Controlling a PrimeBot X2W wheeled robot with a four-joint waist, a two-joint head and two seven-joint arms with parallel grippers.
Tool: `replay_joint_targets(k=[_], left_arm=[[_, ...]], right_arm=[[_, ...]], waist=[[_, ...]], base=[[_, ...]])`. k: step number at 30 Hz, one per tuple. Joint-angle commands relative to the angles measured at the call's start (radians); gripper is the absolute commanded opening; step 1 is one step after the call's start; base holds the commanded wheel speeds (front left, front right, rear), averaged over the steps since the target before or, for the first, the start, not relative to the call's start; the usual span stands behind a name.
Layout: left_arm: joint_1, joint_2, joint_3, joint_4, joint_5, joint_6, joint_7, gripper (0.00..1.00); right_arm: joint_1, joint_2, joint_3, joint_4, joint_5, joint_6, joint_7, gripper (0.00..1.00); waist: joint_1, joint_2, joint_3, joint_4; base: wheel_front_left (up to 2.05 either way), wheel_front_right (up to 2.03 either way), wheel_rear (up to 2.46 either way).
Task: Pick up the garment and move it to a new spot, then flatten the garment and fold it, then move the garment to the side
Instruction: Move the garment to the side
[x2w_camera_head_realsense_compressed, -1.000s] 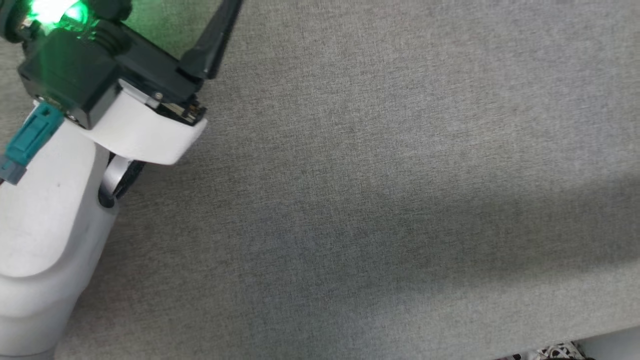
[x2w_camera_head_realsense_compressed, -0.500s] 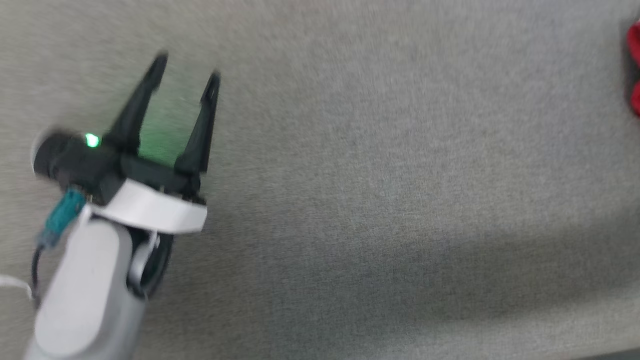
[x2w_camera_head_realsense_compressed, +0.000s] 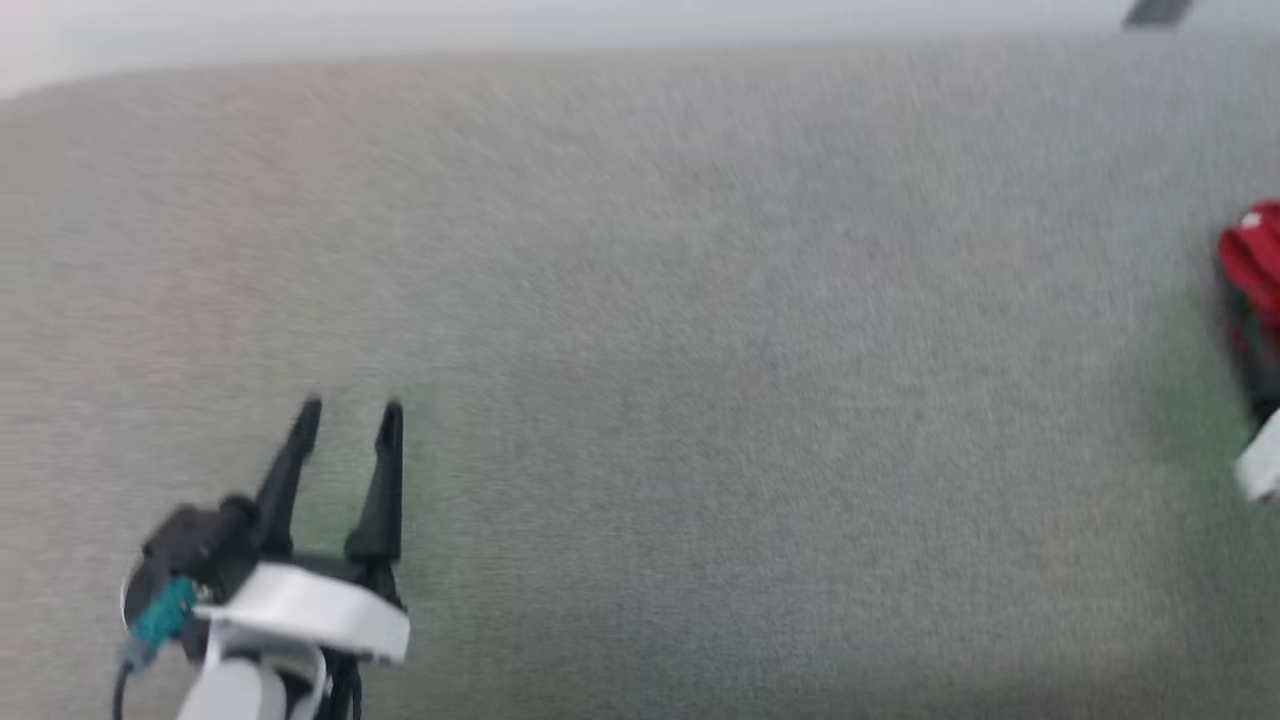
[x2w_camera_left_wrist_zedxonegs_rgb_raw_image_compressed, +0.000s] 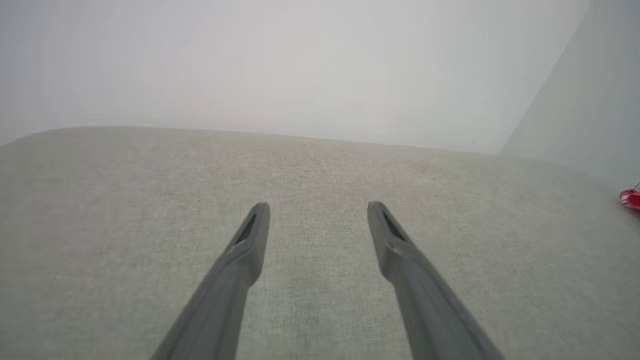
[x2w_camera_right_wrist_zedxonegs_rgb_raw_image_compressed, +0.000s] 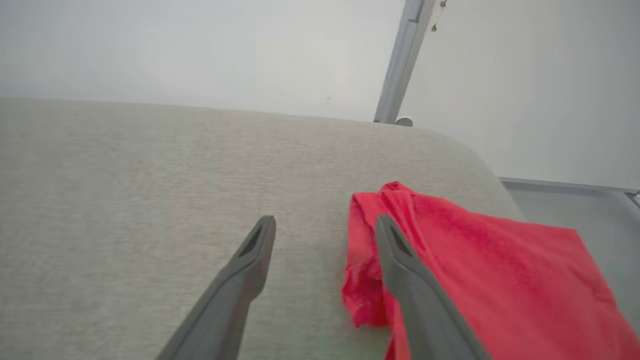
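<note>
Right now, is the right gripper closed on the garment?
No: the right gripper has its two fingers spread apart with grey surface showing between them, and the garment lies off to one side, ungripped.

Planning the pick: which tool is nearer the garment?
Right. The right tool is open at the edge of the garment; the left tool, also open, is far across the surface.

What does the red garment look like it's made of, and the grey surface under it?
The garment: soft matte fabric, likely knit or fleece; it folds limply with a slightly fuzzy face. The surface: grey woven cloth, matte, with a fine heathered weave.
</note>
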Motion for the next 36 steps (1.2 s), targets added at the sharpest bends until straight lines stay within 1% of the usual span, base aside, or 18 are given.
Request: replay_joint_targets(k=[1, 6, 14, 20, 27, 28, 31, 32, 36], left_arm=[[0.035, -0.012, 0.01, 0.01, -0.006, 0.003, -0.002, 1.0], [0.111, -0.041, 0.035, 0.03, -0.012, 0.003, -0.002, 1.0], [0.186, -0.05, 0.053, 0.023, -0.017, 0.003, -0.002, 1.0], [0.222, -0.051, 0.067, -0.004, -0.007, 0.003, -0.002, 1.0], [0.261, -0.055, 0.076, -0.056, 0.005, 0.003, -0.002, 1.0], [0.276, -0.055, 0.078, -0.077, 0.01, 0.003, -0.002, 1.0], [0.304, -0.055, 0.084, -0.11, 0.013, 0.003, -0.002, 1.0], [0.304, -0.055, 0.084, -0.11, 0.013, 0.003, -0.002, 1.0], [0.343, -0.061, 0.092, -0.146, 0.022, 0.003, -0.002, 1.0]], right_arm=[[0.039, 0.017, 0.011, -0.018, -0.001, 0.0, -0.016, 1.0], [0.146, 0.074, 0.041, -0.08, 0.004, 0.0, -0.048, 1.0], [0.275, 0.136, 0.04, -0.17, 0.017, 0.0, -0.074, 1.0], [0.354, 0.164, -0.012, -0.258, -0.008, 0.0, -0.078, 1.0], [0.453, 0.198, -0.102, -0.382, -0.047, 0.0, -0.078, 1.0], [0.486, 0.208, -0.125, -0.417, -0.058, 0.0, -0.077, 1.0], [0.534, 0.222, -0.16, -0.471, -0.072, 0.0, -0.061, 1.0], [0.534, 0.222, -0.16, -0.471, -0.072, 0.0, -0.061, 1.0], [0.589, 0.25, -0.207, -0.539, -0.088, 0.0, -0.032, 1.0]], waist=[[0.0, -0.0001, -0.082, 0.054], [0.0, -0.0001, -0.158, 0.08], [0.0, -0.0001, -0.239, 0.102], [0.0, -0.0001, -0.273, 0.11], [0.0, -0.0001, -0.285, 0.116], [0.0, -0.0001, -0.286, 0.119], [0.0, -0.0001, -0.284, 0.121], [0.0, -0.0001, -0.284, 0.121], [0.0, -0.0001, -0.284, 0.121]], base=[[0.0, 0.0, 0.0], [0.0, 0.0, 0.0], [0.0, 0.0, 0.0], [0.0, 0.0, 0.0], [0.0, 0.0, 0.0], [0.0, 0.0, 0.0], [0.0, 0.0, 0.0], [0.0, 0.0, 0.0], [0.0, 0.0, 0.0]])
